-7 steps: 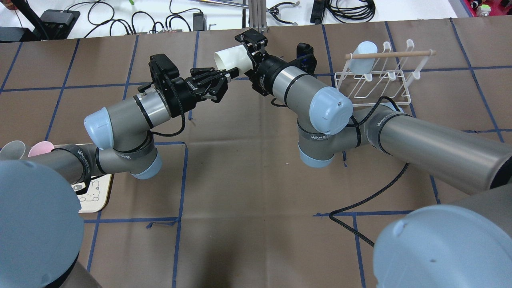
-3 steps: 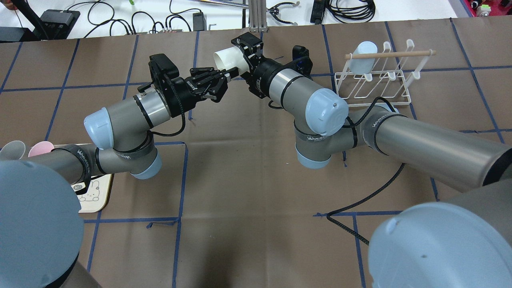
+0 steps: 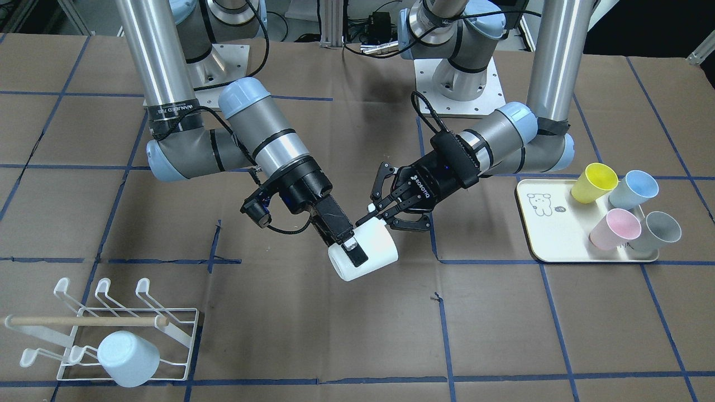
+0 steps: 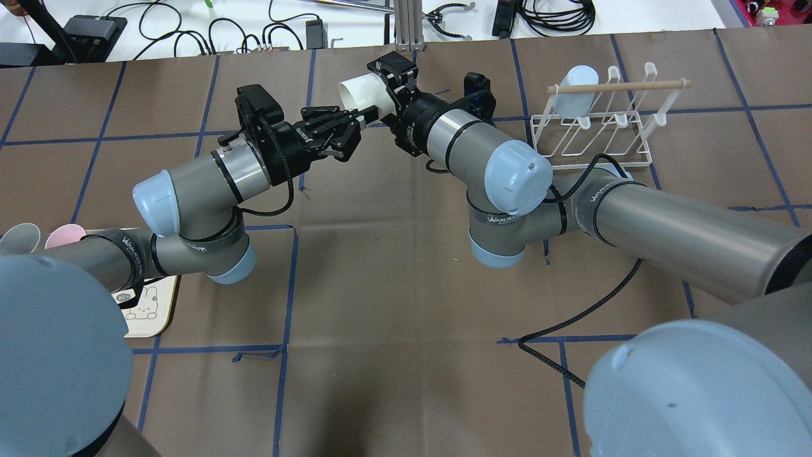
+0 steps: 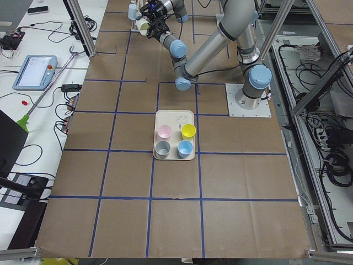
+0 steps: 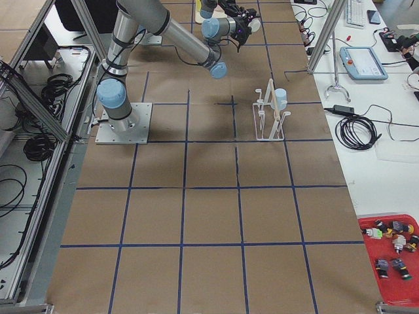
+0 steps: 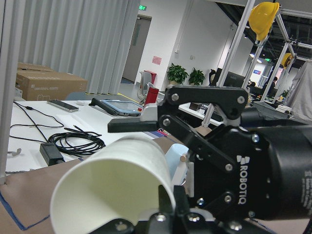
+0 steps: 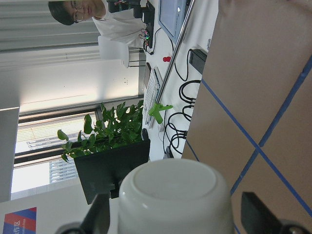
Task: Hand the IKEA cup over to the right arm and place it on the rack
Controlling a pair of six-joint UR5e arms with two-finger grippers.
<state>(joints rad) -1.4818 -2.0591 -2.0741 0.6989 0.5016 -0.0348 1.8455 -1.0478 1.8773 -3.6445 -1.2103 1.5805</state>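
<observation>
The white IKEA cup [image 3: 377,248] lies on its side in the air above mid-table, held at its rim by my left gripper, which is shut on it. Overhead, the cup [image 4: 355,94] points its mouth left from the right gripper [image 4: 388,86]. My right gripper is open around the cup's base. The left wrist view looks into the cup's mouth [image 7: 112,190]. The right wrist view shows its base [image 8: 175,190]. The white wire rack [image 4: 593,136] stands far right.
A pale blue cup [image 3: 128,357] hangs on the rack [image 3: 173,329] under its wooden dowel [image 3: 84,321]. A cream tray [image 3: 553,245] on my left side carries yellow, blue, pink and grey cups. A black cable [image 4: 590,311] trails over the table under the right arm.
My right arm has shifted slightly to the left with its gripper open around the white cup. The left arm and its shut gripper have barely moved.
</observation>
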